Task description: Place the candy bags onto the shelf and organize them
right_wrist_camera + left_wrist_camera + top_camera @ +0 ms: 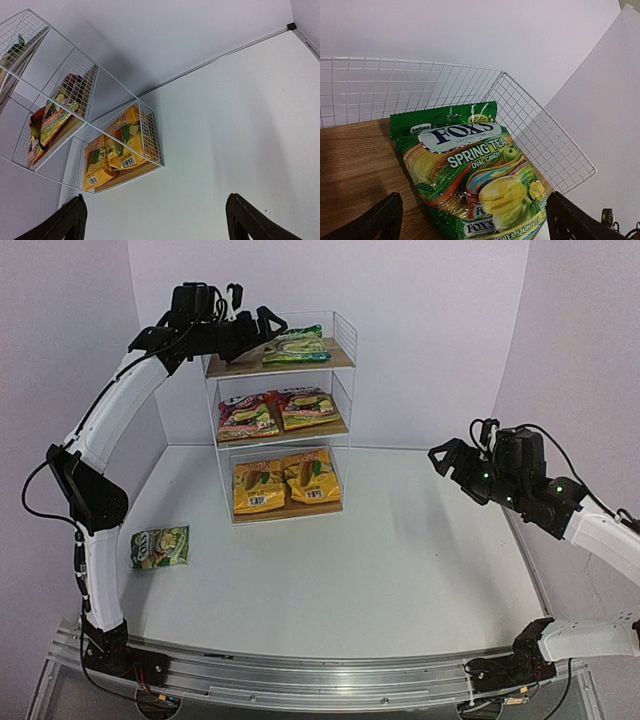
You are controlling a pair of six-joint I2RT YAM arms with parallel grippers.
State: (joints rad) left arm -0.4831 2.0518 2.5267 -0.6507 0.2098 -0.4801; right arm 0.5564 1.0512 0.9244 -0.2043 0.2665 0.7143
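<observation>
One green bag (160,547) is seen lying on the worktop (400,560) near its left edge. The left fingers (382,220) and the right fingers (67,222) are held apart, empty. The bag is probably light, soft and slippery; it should be taken at a sealed edge.

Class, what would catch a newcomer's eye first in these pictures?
The white wire shelf at the back stands out: yellow bags on its bottom board, red bags in the middle, a green bag on top by the open left gripper. A second green bag lies alone on the table near the left arm.
</observation>
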